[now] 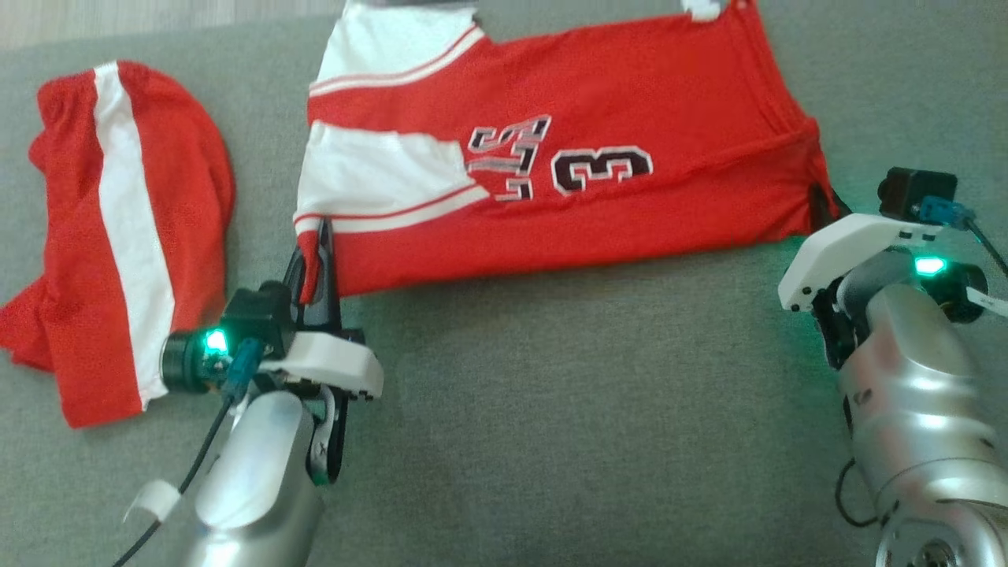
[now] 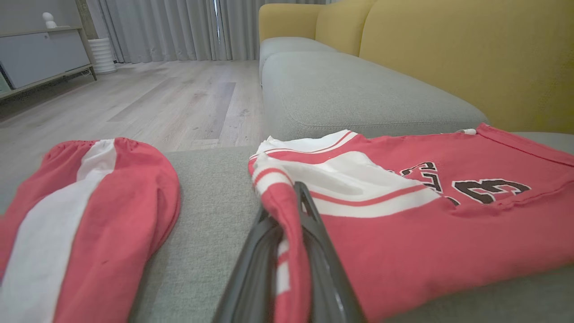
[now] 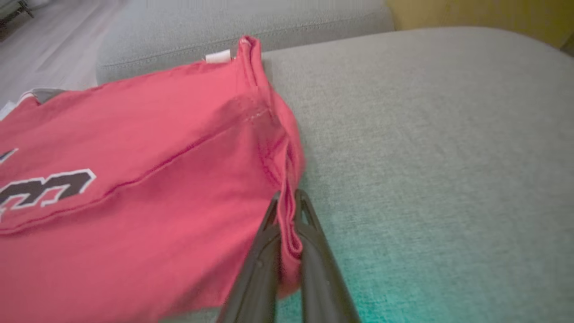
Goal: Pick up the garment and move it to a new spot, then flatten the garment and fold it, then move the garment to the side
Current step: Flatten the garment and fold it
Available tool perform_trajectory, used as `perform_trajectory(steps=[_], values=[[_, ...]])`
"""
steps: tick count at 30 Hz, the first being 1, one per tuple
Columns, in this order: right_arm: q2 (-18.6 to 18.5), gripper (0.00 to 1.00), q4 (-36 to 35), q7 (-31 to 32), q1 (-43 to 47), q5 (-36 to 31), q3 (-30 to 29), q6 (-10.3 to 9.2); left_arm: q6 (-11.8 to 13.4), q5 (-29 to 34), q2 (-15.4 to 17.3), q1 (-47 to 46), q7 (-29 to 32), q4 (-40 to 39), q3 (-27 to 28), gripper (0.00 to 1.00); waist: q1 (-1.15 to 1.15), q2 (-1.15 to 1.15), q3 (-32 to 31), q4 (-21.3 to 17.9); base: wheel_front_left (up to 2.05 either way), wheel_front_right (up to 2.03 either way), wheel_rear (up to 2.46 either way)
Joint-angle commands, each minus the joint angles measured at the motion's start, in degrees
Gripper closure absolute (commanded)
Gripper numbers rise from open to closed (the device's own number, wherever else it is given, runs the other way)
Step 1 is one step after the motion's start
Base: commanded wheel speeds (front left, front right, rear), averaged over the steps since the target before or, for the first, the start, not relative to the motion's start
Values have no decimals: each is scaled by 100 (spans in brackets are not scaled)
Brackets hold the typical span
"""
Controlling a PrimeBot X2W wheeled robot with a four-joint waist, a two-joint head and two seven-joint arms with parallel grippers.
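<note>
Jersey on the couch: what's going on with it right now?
The robot has both grippers closed on the red jersey, which lies spread out on the grey cushion. The left gripper pinches the near corner at the white-striped sleeve end, and the right gripper pinches the near corner at the opposite end. A second red-and-white garment lies apart on the robot's left, untouched.

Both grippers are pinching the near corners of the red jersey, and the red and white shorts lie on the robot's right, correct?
Not quite: the head view shows the shorts on the robot's left, beside the left gripper. The rest holds: it and the right gripper each pinch a near corner of the jersey.
</note>
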Motion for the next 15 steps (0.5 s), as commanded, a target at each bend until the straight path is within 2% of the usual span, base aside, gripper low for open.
perform_trajectory(steps=[1,7,15], values=[[58,100,-127,-121,32,-59,75,-4,55,-54,160,3,-74,-129,182,100,0,0,-163,-82,0,0,0],[58,100,-151,-297,409,-172,-6,-4,72,-148,268,331,-58,-112,225,100,0,0,-557,-215,0,0,0],[58,100,-166,-460,1277,15,11,-4,85,-270,325,1176,-6,-208,160,100,0,0,-1198,-255,0,0,0]])
